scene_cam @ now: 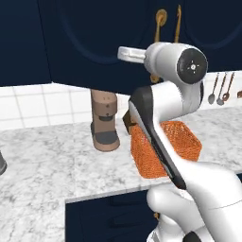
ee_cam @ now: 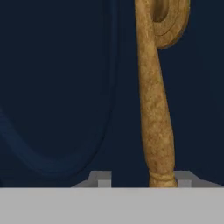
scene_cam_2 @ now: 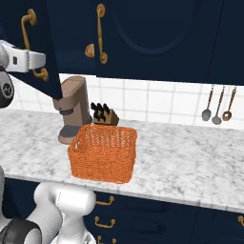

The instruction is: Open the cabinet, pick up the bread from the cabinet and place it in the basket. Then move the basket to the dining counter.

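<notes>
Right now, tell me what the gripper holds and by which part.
Nothing clearly held. The gripper sits around the middle of the cabinet's brass handle, fingertips either side; contact cannot be told.

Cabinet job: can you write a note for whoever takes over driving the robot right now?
Gripper: fingers open, on either side of the brass handle of the cabinet, not clamped on it.
Basket: orange, nothing in it, on the marble worktop by the coffee machine.
Done: arm is at the handle; that door looks swung partly out.
Left: open fully, put the bread in the basket, carry the basket to the dining counter.
</notes>
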